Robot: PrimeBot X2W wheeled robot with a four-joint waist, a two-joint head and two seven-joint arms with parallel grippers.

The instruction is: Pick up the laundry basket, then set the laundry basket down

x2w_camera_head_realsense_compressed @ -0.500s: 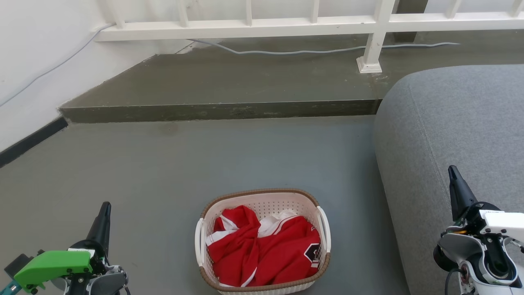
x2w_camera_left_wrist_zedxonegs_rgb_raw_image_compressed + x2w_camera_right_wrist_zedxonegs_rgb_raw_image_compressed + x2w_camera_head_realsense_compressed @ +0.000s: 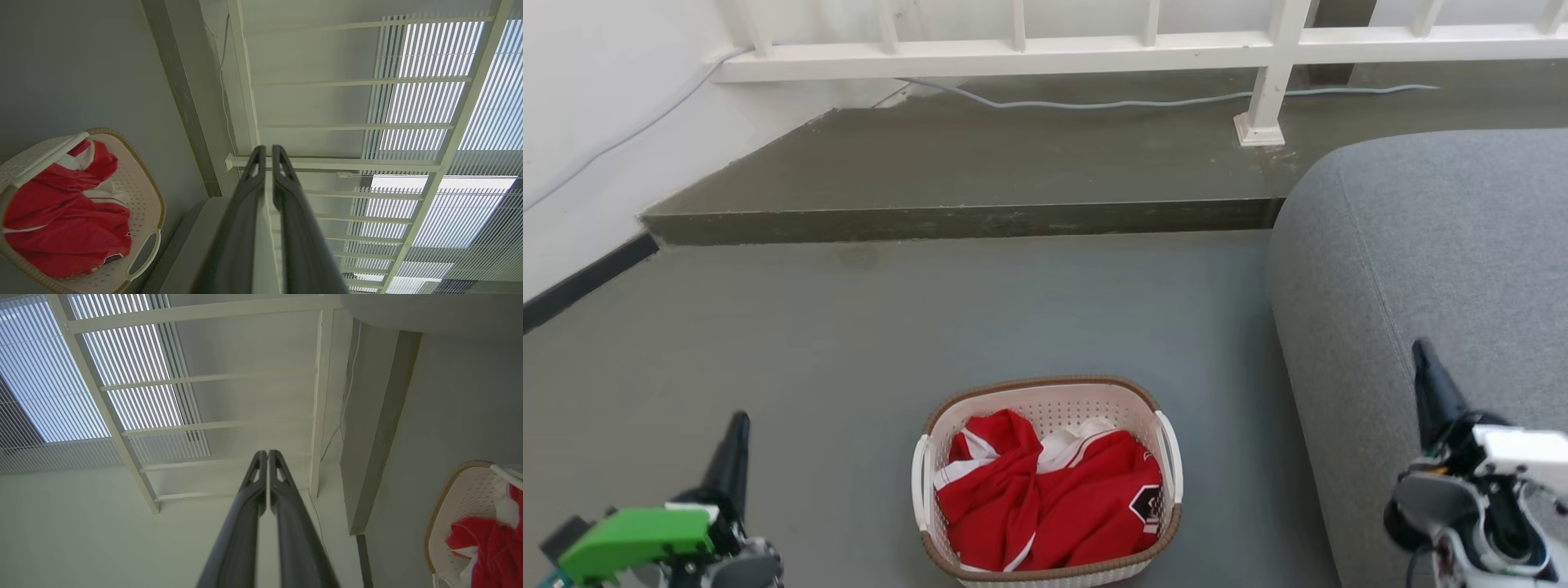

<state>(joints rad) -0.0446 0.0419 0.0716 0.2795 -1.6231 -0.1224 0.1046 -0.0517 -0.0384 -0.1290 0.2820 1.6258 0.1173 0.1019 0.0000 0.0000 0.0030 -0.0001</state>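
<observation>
The laundry basket (image 2: 1042,380) stands upright on the grey floor (image 2: 849,343) at 6 o'clock in the head view. A crumpled red and white garment (image 2: 1054,506) fills most of it, and its two white handles (image 2: 920,482) sit at 9 and 3 o'clock on the brown rim. The left gripper (image 2: 739,420) hangs off the floor at about 9 o'clock from the basket, well apart from it. In the left wrist view its two dark fingers (image 2: 245,204) lie almost together, with only a thin slit between them and nothing held. The right gripper (image 2: 1421,351) is at about 2 o'clock from the basket, in front of the grey sofa (image 2: 1437,229), its fingertips pressed together and empty in the right wrist view. At 12 o'clock a raised step (image 2: 964,220) runs across, with a white railing (image 2: 1013,57) and a pale cable (image 2: 1094,104) beyond it.
</observation>
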